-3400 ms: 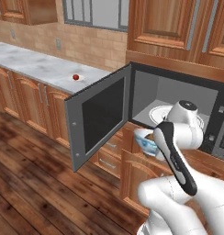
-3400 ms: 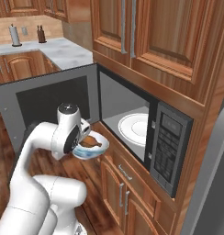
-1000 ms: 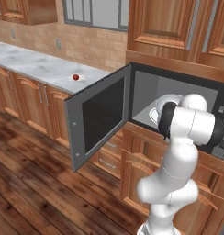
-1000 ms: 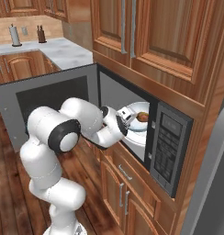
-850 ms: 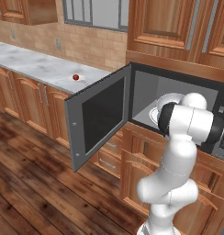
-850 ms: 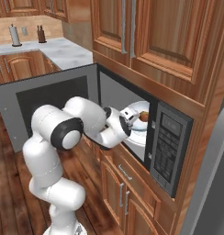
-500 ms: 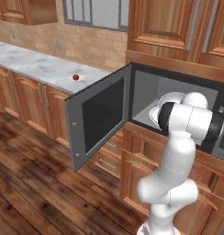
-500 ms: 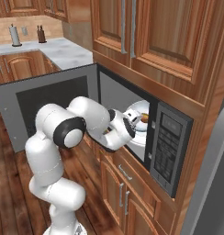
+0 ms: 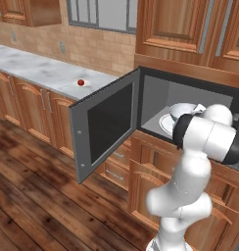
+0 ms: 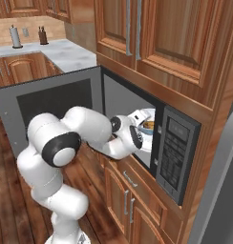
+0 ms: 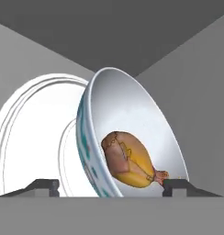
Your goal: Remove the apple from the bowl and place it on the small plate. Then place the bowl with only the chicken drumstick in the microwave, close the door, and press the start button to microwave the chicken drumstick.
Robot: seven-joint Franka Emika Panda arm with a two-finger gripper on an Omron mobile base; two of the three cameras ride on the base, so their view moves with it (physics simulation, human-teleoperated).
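Gripper (image 11: 111,186): fingers spread, one each side of the bowl rim | Bowl (image 11: 132,119): inside microwave (image 10: 178,152), over the turntable (image 11: 36,137) | Drumstick (image 11: 127,160): in bowl | Door (image 9: 104,127): open | Apple (image 9: 81,82): on counter (image 9: 38,71)

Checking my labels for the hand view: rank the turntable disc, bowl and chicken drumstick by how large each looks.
1. turntable disc and bowl: too close to rank, since the bowl is nearer and hides part of the disc.
2. chicken drumstick: clearly smallest.
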